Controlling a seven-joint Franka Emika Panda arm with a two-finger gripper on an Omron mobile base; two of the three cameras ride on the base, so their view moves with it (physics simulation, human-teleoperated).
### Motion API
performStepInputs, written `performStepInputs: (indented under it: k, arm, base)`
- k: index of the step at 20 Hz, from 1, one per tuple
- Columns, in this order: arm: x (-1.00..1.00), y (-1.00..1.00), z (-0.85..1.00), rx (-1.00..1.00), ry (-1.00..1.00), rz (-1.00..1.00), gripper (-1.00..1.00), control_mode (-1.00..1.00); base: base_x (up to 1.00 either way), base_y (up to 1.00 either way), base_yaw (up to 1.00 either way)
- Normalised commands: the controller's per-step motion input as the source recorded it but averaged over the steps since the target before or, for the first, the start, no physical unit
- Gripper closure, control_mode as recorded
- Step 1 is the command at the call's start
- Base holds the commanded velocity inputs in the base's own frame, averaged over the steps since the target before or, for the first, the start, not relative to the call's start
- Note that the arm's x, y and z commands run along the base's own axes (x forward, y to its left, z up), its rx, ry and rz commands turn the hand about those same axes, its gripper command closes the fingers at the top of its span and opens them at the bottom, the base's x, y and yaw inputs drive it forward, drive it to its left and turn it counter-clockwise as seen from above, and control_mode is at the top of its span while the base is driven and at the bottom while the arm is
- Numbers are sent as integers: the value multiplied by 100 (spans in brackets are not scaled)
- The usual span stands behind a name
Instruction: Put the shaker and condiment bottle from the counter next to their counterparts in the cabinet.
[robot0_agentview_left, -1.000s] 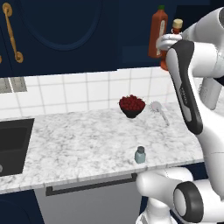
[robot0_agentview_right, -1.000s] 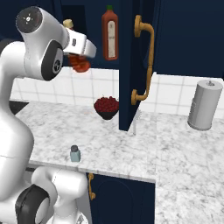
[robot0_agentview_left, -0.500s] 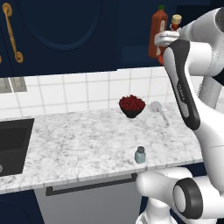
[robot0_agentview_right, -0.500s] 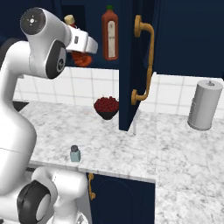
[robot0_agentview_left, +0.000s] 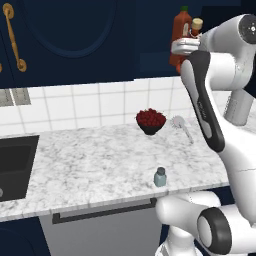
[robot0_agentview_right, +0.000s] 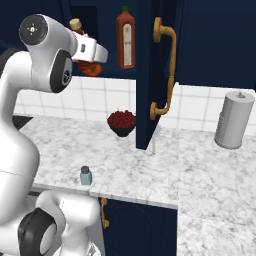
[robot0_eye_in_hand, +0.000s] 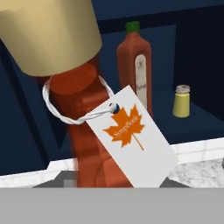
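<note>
- Your gripper (robot0_agentview_right: 89, 61) is raised to the level of the cabinet (robot0_agentview_right: 100, 30) opening, above the tabletop (robot0_agentview_left: 100, 165).
- The fingertips show on either side of the bottle (robot0_eye_in_hand: 83, 109) at the bottom of the hand view. The bottle hangs at the hand clear of any surface, so it reads as clamped, though the contact points cannot be seen.
- In the left base view the bottle (robot0_agentview_left: 195, 29) shows its pale cap just above the hand, right beside the tall red bottle (robot0_agentview_left: 180, 35).
- In the right base view the bottle (robot0_agentview_right: 84, 47) sits to the left of the tall red bottle (robot0_agentview_right: 126, 39), tilted, with a clear gap between the two.
- A white tag (robot0_eye_in_hand: 131, 140) with an orange maple leaf hangs from a cord around the bottle's neck.
- The hand view shows the tall red bottle (robot0_eye_in_hand: 135, 65) with its green cap standing upright on the cabinet shelf (robot0_eye_in_hand: 192, 124), and the yellow shaker (robot0_eye_in_hand: 181, 101) standing on the same shelf to its right, apart from it.
- The shaker (robot0_agentview_left: 160, 177) stands upright on the tabletop near its front edge, well apart from the arm's hand.
- Also on the tabletop: a dark bowl (robot0_agentview_left: 150, 121) of red fruit near the tiled wall, and a paper towel roll (robot0_agentview_right: 234, 120) far to the right.
- The sink (robot0_agentview_left: 12, 165) is cut into the tabletop at the left.
</note>
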Motion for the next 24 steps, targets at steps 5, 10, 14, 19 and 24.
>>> performStepInputs:
  k: [5, 10, 14, 19, 24]
  arm:
    - [13, 15, 0, 0, 4, 1, 100, -100]
    - [46, 2, 0, 0, 6, 0, 100, -100]
    - [49, 0, 0, 0, 1, 0, 100, -100]
    - [30, 0, 0, 0, 0, 0, 100, -100]
    - [0, -2, -21, 3, 6, 0, 100, -100]
  base:
    - [0, 0, 0]
    - [0, 0, 0]
    - [0, 0, 0]
    - [0, 0, 0]
    - [0, 0, 0]
